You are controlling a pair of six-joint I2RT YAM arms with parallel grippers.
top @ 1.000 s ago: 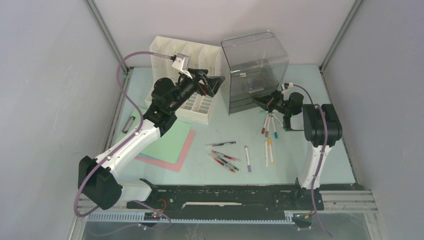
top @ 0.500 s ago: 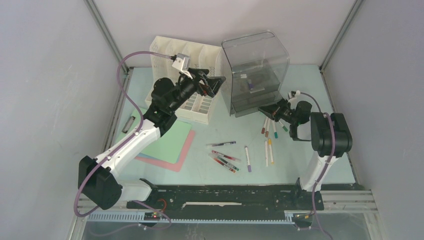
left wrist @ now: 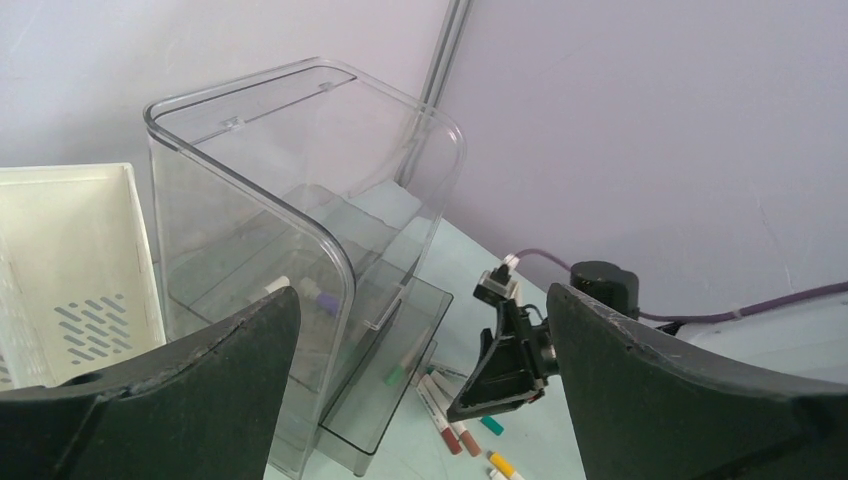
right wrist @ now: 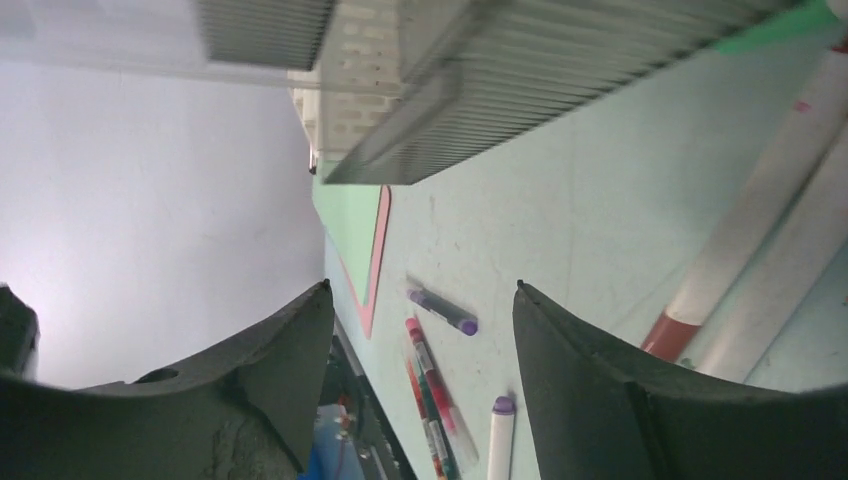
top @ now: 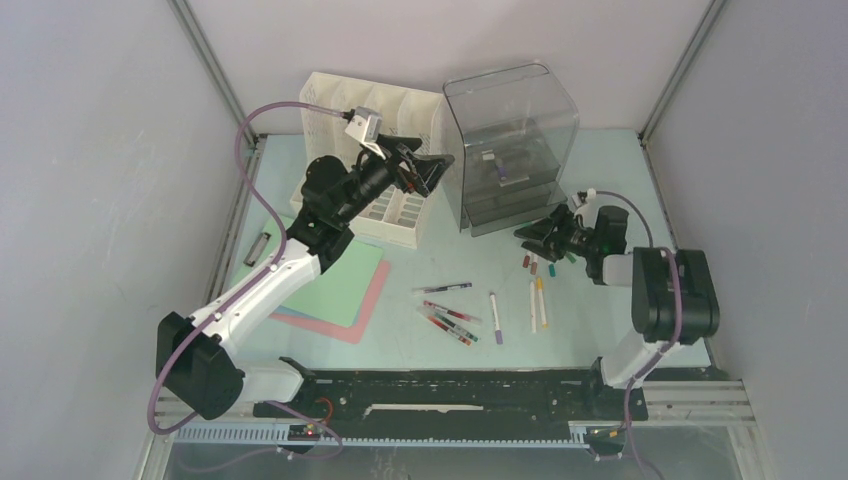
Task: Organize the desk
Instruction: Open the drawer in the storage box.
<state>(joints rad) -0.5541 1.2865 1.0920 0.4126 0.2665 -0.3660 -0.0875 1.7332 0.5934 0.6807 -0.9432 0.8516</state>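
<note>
Take the clear organiser as your reference. The desk spreads out under it and runs forward from it to the rail where the arms are mounted. Your right gripper sits low just in front of the organiser's open base, over the heads of a small bunch of markers that trails forward from there. In the right wrist view its fingers stand apart with only bare desk and pens between them, so that hand is open and empty. Your left gripper hangs above the gap just left of the organiser, beside the white basket, jaws spread wide and holding nothing. A purple-capped marker already lies on a shelf inside the organiser, so this looks like the pen-gathering step, with the right hand at the point of choosing the next piece. For the next move, pick one marker at the edge of the bunch, line the fingers across its barrel, and come down cleanly so you don't nudge its neighbours. More pens lie front-left of the organiser, and coloured sheets lie further left. Both groups look unsorted, so much of the job appears to remain.
</note>
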